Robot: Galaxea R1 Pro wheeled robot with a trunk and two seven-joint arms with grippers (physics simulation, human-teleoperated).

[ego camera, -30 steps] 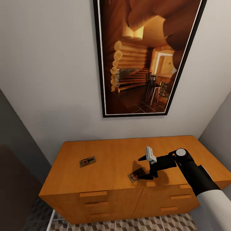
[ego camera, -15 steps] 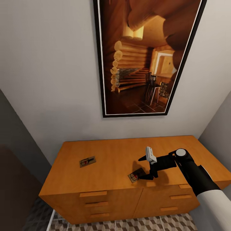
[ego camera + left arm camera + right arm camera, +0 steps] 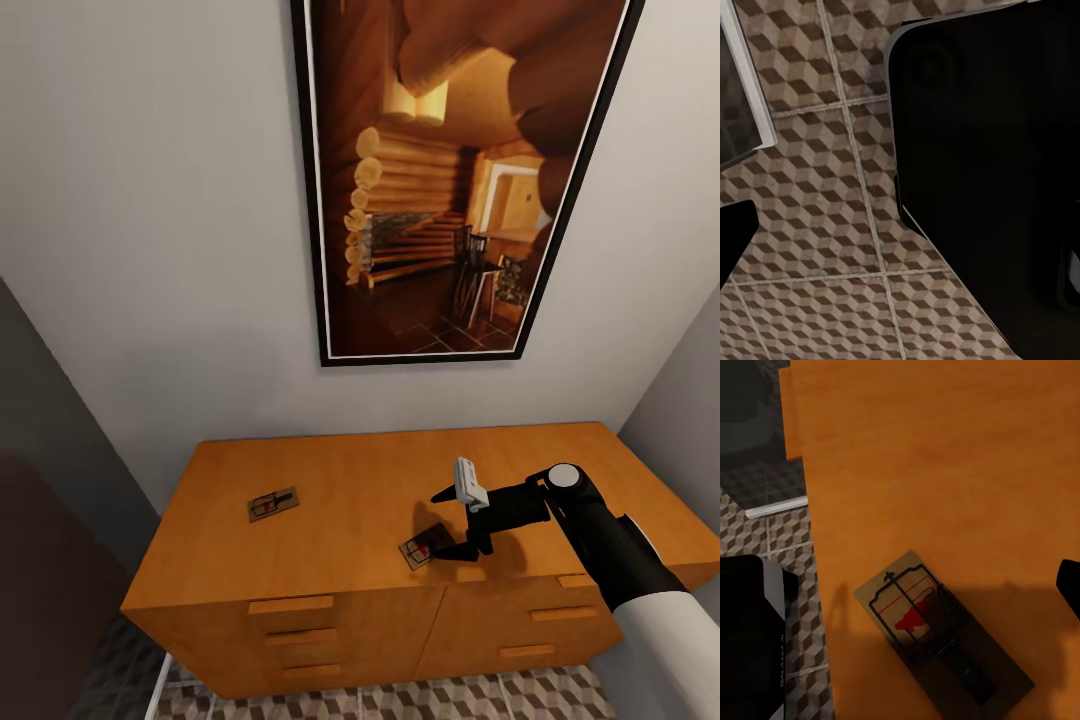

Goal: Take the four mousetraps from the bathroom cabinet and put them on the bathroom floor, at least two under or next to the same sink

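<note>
Soft, even indoor light fills the scene; the right gripper (image 3: 457,520) throws a dark shadow across a mousetrap (image 3: 421,549) on the cabinet (image 3: 340,480). Renders are sharp, the floor (image 3: 817,247) slightly grainy.

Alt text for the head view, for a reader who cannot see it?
The right tool hangs open just above a mousetrap near the front edge of an orange-brown cabinet. A second mousetrap lies further left on the top; a framed log-cabin picture hangs on the wall above.
</note>
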